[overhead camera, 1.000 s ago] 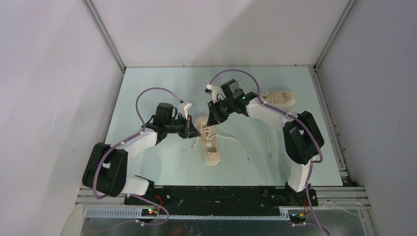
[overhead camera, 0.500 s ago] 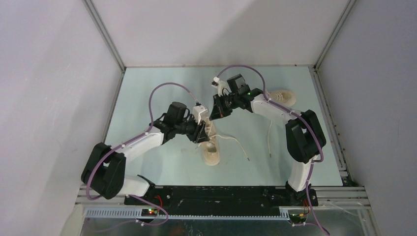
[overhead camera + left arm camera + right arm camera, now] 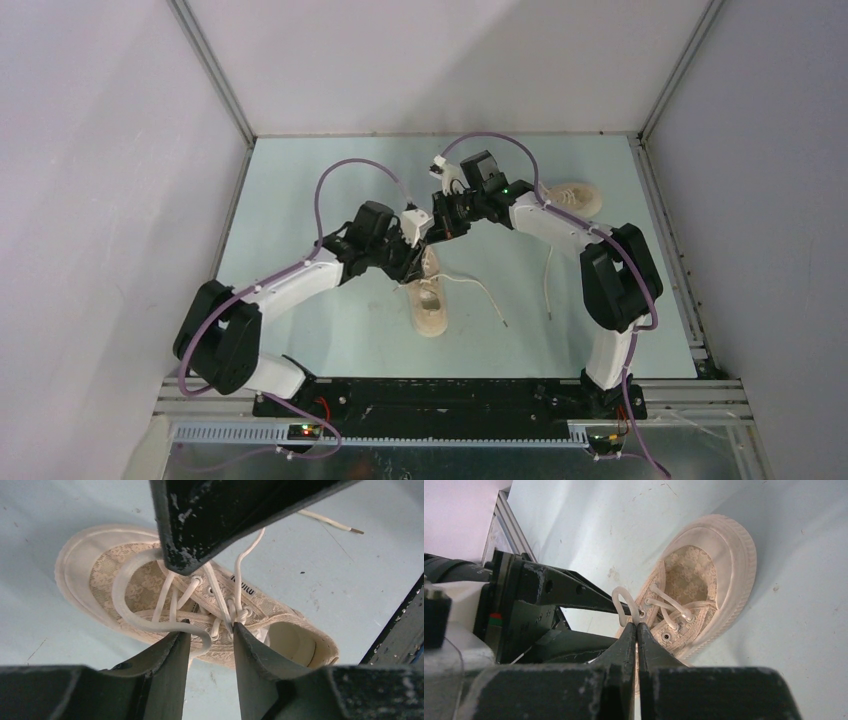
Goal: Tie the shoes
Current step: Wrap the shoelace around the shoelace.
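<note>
One cream shoe (image 3: 430,300) lies mid-table, toe toward the back, and fills the left wrist view (image 3: 125,575). My left gripper (image 3: 210,632) hovers open just over its tongue. A loop of off-white lace (image 3: 122,602) curves across the left fingertip into the gap. My right gripper (image 3: 638,626) is shut on a small lace loop (image 3: 622,602) above the eyelets, right beside the left gripper (image 3: 416,262). The right gripper's fingers (image 3: 200,530) hang over the shoe's laces. The other shoe (image 3: 573,198) lies behind the right arm, at the back right.
Two loose lace ends trail right of the middle shoe across the pale blue table (image 3: 300,200), one (image 3: 485,295) near it, one (image 3: 547,280) farther right. Grey walls close in the table's left, back and right sides.
My left arm has swung right over the shoe and its jaws have opened. My right gripper has closed on the lace loop and shifted slightly toward the back.
</note>
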`<state>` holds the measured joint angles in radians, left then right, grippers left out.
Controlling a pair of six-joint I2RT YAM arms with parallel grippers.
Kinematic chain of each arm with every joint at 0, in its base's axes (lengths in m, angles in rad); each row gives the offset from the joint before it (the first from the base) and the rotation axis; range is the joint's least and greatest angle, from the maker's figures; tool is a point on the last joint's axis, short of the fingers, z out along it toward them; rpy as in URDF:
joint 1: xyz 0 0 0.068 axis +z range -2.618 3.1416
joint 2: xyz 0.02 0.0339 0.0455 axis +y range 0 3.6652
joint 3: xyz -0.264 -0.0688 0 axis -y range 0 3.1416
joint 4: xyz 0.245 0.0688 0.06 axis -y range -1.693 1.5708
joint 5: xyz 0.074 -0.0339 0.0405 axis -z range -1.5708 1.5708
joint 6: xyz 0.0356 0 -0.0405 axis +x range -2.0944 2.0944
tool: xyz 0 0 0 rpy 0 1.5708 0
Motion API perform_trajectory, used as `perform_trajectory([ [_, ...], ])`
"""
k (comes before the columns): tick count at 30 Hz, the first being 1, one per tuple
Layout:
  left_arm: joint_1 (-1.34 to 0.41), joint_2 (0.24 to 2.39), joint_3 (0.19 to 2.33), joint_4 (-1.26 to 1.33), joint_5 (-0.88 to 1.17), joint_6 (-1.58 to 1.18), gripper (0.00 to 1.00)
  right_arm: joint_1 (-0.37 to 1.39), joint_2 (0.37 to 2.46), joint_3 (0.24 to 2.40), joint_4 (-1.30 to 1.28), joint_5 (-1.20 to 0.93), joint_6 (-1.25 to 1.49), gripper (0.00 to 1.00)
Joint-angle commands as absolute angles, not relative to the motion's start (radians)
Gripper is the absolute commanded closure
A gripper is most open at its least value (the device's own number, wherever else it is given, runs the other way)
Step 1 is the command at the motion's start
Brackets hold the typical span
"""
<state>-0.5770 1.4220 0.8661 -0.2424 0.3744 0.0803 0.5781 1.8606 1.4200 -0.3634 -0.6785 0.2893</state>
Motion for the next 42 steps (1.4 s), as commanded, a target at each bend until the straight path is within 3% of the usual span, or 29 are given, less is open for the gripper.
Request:
perform_trajectory([
  [1,-0.605,1.418,0.913,-0.303,0.337,0.123,0.56,0.565,1.838,1.429,-0.325,-0.693,0.305,1.00],
  [6,-0.592,1.396,0.965,-0.418,0.291,0.170,0.52,0.552,1.828,1.422,-0.324,-0.697,0.311,1.00],
  [9,-0.539,1.358,0.987,-0.480,0.355,0.189,0.38,0.545,1.821,1.415,-0.324,-0.698,0.313,1.00],
  [12,-0.481,1.332,1.014,-0.493,0.373,0.195,0.34,0.542,1.815,1.407,-0.324,-0.701,0.314,1.00],
  [22,-0.500,1.410,0.990,-0.190,0.454,0.115,0.34,0.542,1.833,1.403,-0.300,-0.715,0.342,1.00],
  [31,-0.550,1.492,1.032,-0.186,0.490,0.164,0.31,0.532,1.835,1.402,-0.299,-0.718,0.356,1.00],
  [42,-0.569,1.439,0.964,-0.233,0.396,0.151,0.43,0.529,1.837,1.402,-0.293,-0.716,0.364,1.00],
])
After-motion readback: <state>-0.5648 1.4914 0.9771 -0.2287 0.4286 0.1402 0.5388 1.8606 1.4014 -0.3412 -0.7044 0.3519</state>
